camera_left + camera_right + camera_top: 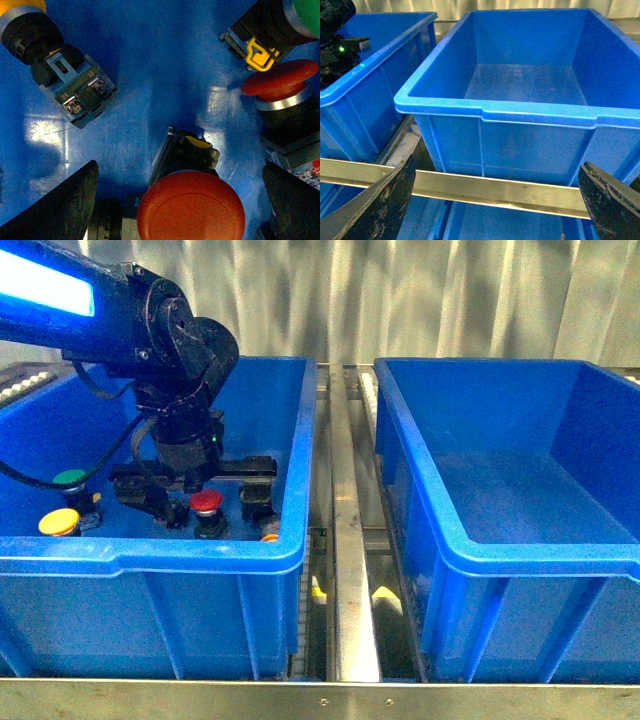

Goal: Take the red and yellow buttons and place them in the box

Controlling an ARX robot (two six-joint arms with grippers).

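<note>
Left arm: reaches down into the left bin (150, 555) from the upper left of the front view.
Left end effector (210, 512): fingers spread wide, low over the bin floor. They straddle a red button (207, 502). In the left wrist view the dark fingers (65, 210) sit at the frame's outer edges, with blue floor visible between each finger and the red cap (191, 207). Nothing is clamped and no contact is seen.
Red button, detail: cap faces up and the black body below it carries a yellow part. It stands on the bin floor, near the front wall.
Second red button (280, 82): clear only in the left wrist view. It is tilted, has a silver collar under the cap, and lies just beside the green one.
Yellow button (59, 522): at the near left of the left bin, well apart from the end effector. It stands upright with the cap facing up.
Green button (70, 478): just behind the yellow one in the front view.
Orange-yellow sliver (270, 536): mostly hidden by the near rim, so I cannot tell what it is.
Box (540, 555): the blue bin on the right, beside the left bin, with bare floor showing inside (520, 112).
Right end effector (495, 210): fingers wide apart with nothing between them, outside the box, facing its near wall. It does not show in the front view.
Surface (350, 640): a metal rail frame that runs between and under the two bins.
</note>
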